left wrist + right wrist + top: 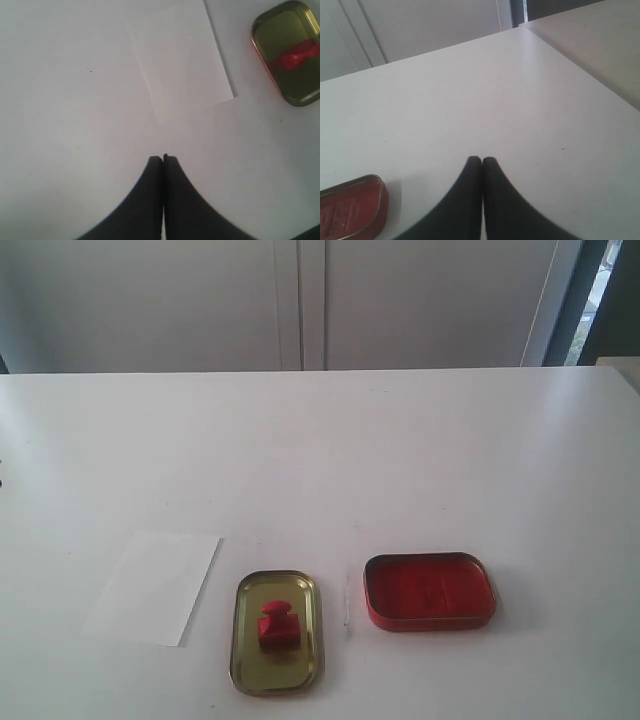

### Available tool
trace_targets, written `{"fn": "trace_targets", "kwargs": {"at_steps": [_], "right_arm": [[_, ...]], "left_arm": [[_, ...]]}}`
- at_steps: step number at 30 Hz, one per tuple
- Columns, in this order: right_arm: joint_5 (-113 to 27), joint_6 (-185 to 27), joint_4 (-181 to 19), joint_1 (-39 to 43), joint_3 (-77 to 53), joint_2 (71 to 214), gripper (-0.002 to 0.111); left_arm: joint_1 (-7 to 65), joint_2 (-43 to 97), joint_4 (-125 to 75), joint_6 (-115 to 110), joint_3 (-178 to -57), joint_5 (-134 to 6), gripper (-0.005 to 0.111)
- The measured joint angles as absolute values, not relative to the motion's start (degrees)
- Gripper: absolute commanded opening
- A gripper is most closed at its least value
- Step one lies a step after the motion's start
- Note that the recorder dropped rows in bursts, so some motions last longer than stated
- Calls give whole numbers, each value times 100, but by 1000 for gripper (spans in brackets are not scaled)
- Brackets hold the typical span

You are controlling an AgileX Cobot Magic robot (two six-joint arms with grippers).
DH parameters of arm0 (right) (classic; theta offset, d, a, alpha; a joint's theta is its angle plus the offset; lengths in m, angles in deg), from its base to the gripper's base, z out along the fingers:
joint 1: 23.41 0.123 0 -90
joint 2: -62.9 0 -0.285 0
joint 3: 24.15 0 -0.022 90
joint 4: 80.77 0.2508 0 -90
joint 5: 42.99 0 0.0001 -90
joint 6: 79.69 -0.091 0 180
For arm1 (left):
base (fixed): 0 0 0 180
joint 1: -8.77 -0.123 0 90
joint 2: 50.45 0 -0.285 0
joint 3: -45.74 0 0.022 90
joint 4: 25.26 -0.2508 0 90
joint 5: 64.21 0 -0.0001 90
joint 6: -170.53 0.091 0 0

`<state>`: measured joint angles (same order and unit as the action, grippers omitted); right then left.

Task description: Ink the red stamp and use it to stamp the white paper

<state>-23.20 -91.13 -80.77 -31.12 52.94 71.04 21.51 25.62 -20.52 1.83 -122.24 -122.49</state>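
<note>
Both the left gripper (pixel 163 159) and right gripper (pixel 482 160) were clenched empty while the red stamp (pixel 277 624) sat in the gold tin lid (pixel 290 670) between the white paper (pixel 155 587) and the red ink tin (pixel 430 623), where a misjudged pinch might topple it or drag the loose lid.

Likely an office or lab: white table (pixel 400 460), white cabinet doors (pixel 300 300) behind, window (pixel 603 290) alongside.

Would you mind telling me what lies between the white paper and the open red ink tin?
The gold lid, with the red stamp resting in it, lies between them; the exterior view shows it.
</note>
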Motion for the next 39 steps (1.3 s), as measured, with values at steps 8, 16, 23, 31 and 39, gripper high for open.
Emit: {"fn": "trace_targets", "kwargs": {"at_steps": [8, 16, 23, 31, 39], "right_arm": [[-2320, -9113, -8077, -3112, 5294, 7104, 0], [-2320, -9113, -8077, -3112, 5294, 7104, 0], [-2320, -9113, -8077, -3112, 5294, 7104, 0], [-2320, -9113, -8077, -3112, 5294, 7104, 0], [-2320, -9113, -8077, -3112, 5294, 7104, 0]], "left_arm": [[2813, 3162, -2089, 312, -12724, -12676, 0], [3531, 3744, -2179, 437, -13255, -12862, 0], [4060, 4231, -2236, 537, -13605, -12876, 0], [4655, 4686, -2328, 568, -13872, -12851, 0], [5228, 4998, -2632, 848, -13970, -12743, 0]]}}
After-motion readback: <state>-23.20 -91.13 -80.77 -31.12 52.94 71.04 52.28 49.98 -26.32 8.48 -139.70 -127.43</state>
